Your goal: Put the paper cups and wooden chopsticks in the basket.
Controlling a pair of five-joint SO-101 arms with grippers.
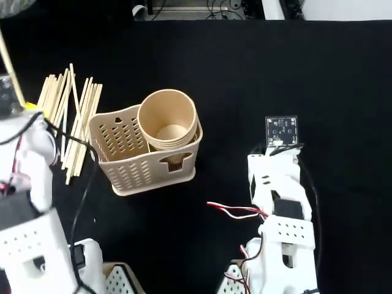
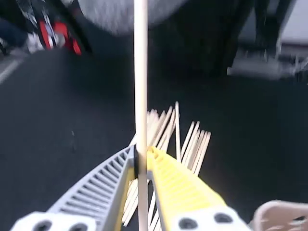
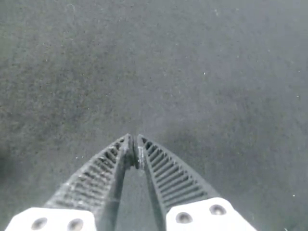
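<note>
A stack of paper cups (image 1: 168, 125) stands inside the beige slotted basket (image 1: 125, 168) at the table's middle left. A pile of wooden chopsticks (image 1: 72, 119) lies on the black cloth left of the basket, also seen as the chopstick pile (image 2: 185, 142). My left gripper (image 2: 142, 154) is shut on one chopstick (image 2: 140, 72), held upright above the pile; in the high view that chopstick (image 1: 11, 70) slants up at the far left edge. My right gripper (image 3: 134, 144) is shut on nothing above bare black cloth, its arm (image 1: 278, 184) right of the basket.
The basket's rim (image 2: 281, 214) peeks into the left wrist view's corner. Two more slotted white parts (image 1: 119, 278) lie at the front edge. Cables and equipment sit beyond the table's far edge.
</note>
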